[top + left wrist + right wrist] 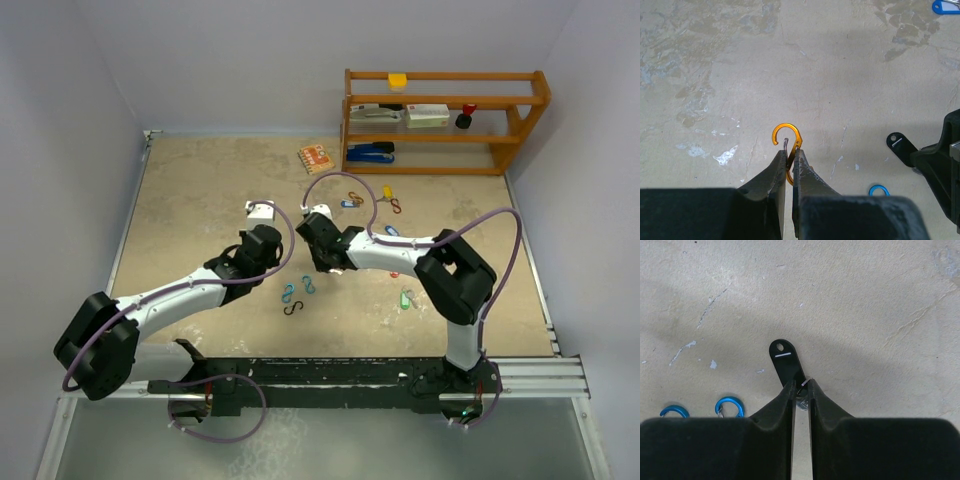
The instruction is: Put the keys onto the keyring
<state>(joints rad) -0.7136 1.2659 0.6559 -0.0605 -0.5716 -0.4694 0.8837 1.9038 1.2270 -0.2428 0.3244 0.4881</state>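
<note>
Pinching the orange metal hook-shaped clip (788,137) at its waist, the left claw (791,154) is clamped on it so that the upper loop stands clear ahead of the fingertips, its gap turned to that claw's left. I judge this clip to be the keyring, held this way so that a free hook is on offer for threading. The right claw (800,386) is closed on a small key with a black plastic tag (786,360). It grips at the metal end, so the tag juts forward with its hole exposed at the far tip, which looks like the part meant to meet the hook.

Both arms reach out over the mottled beige bench (200,200) and fold inward, wrists tipped down and claws side by side. From the left claw, the black tag sits off to its right, near the clip but not touching it, so threading is not yet done. Two blue metal clips (729,406) lie on the bench just left of the right claw.
</note>
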